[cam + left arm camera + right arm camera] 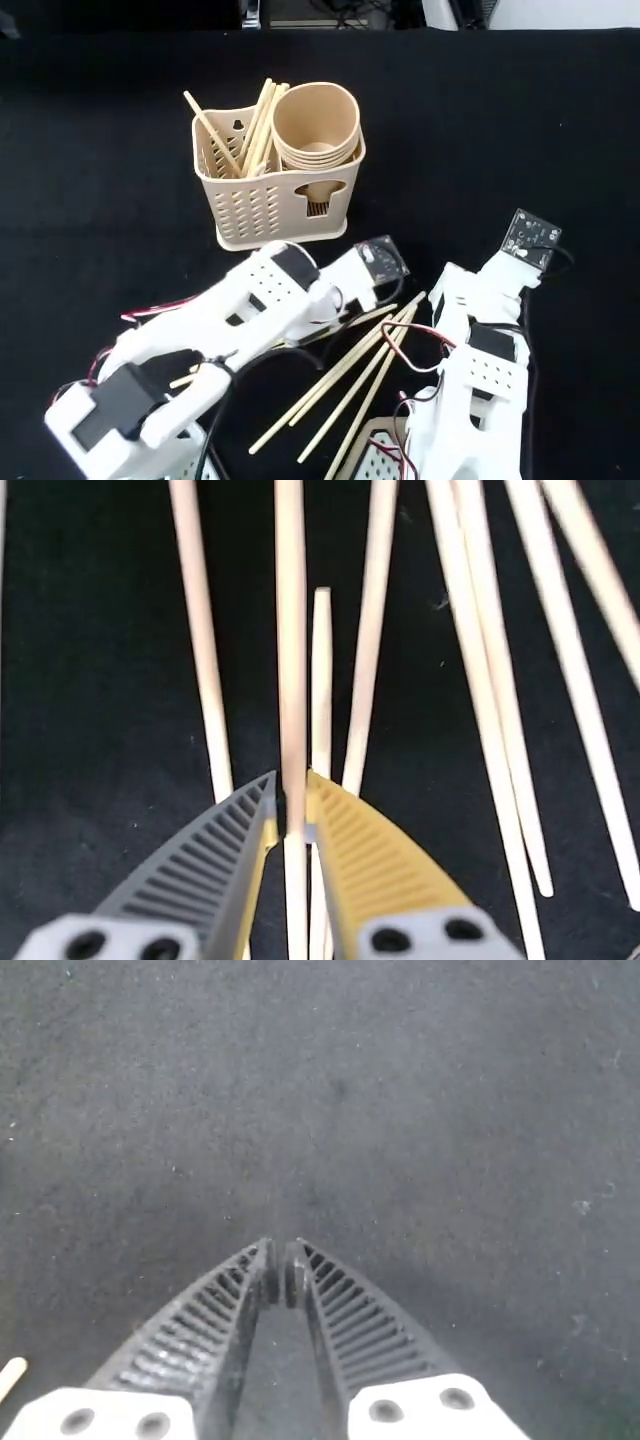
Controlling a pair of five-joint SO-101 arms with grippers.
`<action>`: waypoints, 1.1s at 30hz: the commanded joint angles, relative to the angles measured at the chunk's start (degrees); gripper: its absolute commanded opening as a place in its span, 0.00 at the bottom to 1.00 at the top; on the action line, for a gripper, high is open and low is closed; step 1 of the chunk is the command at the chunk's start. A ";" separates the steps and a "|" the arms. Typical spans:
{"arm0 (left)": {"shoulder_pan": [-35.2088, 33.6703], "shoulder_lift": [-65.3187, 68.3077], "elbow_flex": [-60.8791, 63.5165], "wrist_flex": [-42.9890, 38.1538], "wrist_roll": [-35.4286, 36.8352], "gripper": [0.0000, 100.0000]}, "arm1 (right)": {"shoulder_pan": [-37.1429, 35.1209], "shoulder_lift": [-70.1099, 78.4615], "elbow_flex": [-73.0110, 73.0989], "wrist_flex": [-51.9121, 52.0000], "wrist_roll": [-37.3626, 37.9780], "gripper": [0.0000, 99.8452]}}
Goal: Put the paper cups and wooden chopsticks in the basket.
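Cups done, sticks pending: the paper cups [315,120] sit stacked in one compartment of the basket [270,212], and several wooden chopsticks [255,125] stand in the other. My left end effector [291,798] is clamped on a single chopstick [290,630] among the loose chopsticks [345,385] on the black counter [520,120], near the front of the basket. My right end effector [281,1272] hangs over bare cloth, its jaws together and empty. I judge the job well along, with this scatter of sticks left to carry across.
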 commanded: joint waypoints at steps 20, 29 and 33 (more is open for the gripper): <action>-8.92 4.48 0.48 -7.47 -2.11 0.16 | 0.18 -0.75 -2.77 -1.23 -0.18 0.05; -10.51 8.09 0.66 -7.47 -6.95 0.16 | -1.93 -0.75 -2.59 -1.23 -0.09 0.05; -10.51 8.79 0.48 -7.56 -6.95 0.16 | -1.93 -0.75 -2.59 -1.23 -0.09 0.05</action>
